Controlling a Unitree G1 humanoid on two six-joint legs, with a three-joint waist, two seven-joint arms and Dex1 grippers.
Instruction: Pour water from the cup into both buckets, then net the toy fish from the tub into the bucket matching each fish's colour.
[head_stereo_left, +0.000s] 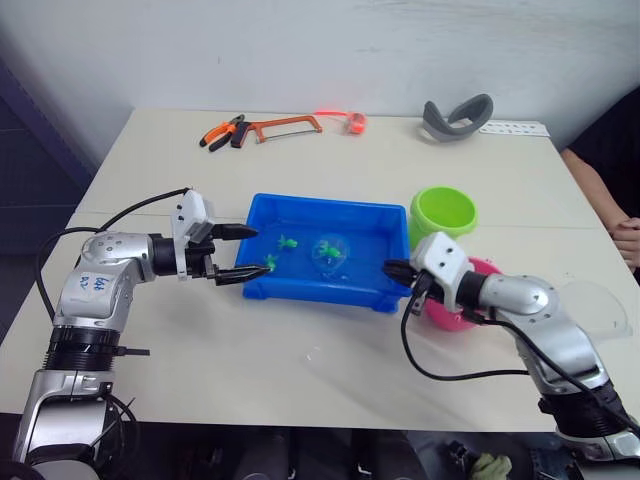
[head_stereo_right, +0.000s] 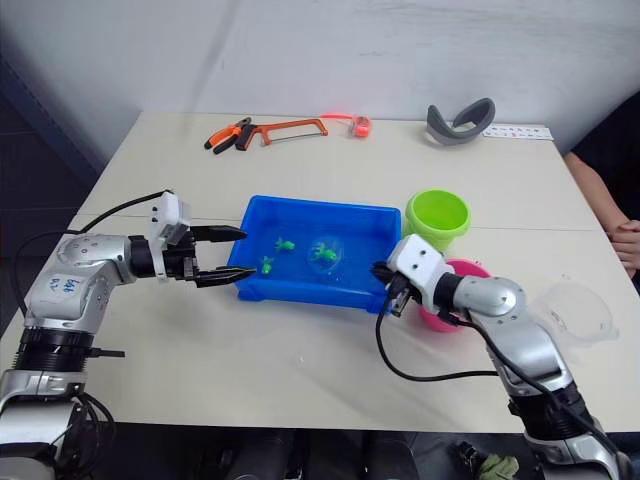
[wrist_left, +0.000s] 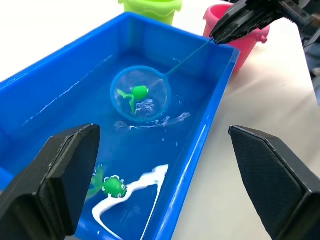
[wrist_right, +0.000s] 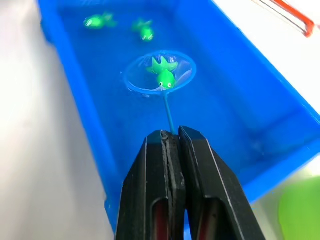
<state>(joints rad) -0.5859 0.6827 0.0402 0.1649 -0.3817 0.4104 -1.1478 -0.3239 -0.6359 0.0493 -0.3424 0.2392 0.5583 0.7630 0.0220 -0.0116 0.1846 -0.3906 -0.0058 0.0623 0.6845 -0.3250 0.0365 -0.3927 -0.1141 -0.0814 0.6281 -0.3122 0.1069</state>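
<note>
Net (wrist_right: 160, 74), a pale-blue hoop cradling a green fish (wrist_right: 163, 75), hangs from right gripper (wrist_right: 171, 137) jaws; left gripper (head_stereo_left: 244, 252) jaws wide.

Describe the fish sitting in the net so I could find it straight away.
Look in the blue tub. The right pincer holds a net there, and one green fish sits inside its hoop; the two other green fish float loose beyond it.
</note>
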